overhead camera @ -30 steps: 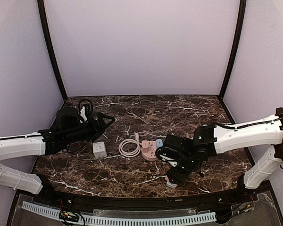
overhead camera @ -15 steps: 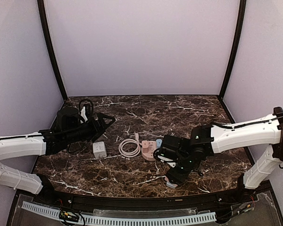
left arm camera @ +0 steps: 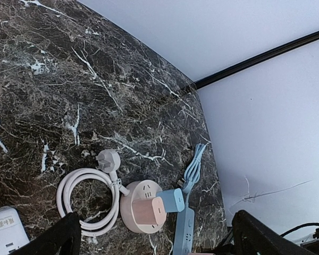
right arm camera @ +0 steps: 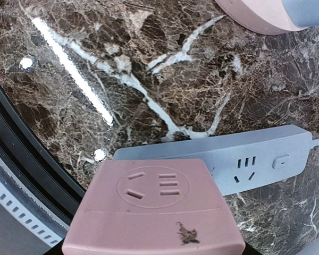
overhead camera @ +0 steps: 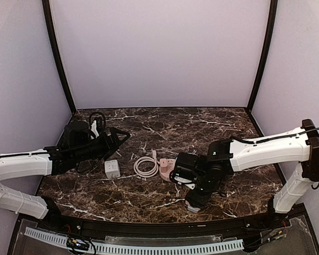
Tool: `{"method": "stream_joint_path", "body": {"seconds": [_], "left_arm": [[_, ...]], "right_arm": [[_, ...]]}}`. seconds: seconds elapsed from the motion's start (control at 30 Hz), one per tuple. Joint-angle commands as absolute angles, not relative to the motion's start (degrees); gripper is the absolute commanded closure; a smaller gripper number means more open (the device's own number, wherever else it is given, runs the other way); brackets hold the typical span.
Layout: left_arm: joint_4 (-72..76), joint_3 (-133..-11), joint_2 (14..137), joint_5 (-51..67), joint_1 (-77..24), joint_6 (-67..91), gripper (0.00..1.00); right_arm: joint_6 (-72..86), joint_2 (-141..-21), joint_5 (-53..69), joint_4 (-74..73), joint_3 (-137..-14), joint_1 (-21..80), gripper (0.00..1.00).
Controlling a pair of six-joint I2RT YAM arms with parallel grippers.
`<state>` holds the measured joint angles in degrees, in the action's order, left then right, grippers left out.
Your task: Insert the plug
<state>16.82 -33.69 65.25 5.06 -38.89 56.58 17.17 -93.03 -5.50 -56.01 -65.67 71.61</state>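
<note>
Right gripper turned in place; one plug (left arm camera: 107, 158).

Coiled white cable (overhead camera: 145, 167) lay between white square adapter (overhead camera: 112, 169), left, and round pink socket hub (overhead camera: 167, 169), right; blue power strip (right arm camera: 244, 159) beside hub.

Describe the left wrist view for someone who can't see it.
A white cable, coiled with its plug free, lies on a marble table beside a pink socket hub and a blue power strip. The left gripper is open, its fingers at the bottom corners.
</note>
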Motion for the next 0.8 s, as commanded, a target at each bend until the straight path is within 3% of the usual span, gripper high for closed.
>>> {"method": "stream_joint_path", "body": {"seconds": [0.0, 0.37, 0.77], "left_arm": [[17.97, -32.45, 65.42, 5.35, -39.19, 55.55, 0.01], [18.17, -32.09, 64.91, 5.32, -39.12, 55.42, 0.01], [18.57, -31.99, 65.18, 5.71, -39.19, 55.55, 0.01]], "right_arm": [[17.07, -98.48, -4.05, -58.38, -63.81, 71.62, 1.0], [19.25, -102.62, -4.48, -61.72, -65.33, 71.72, 1.0], [21.63, -99.84, -3.29, -52.77, -57.94, 71.89, 1.0]]}}
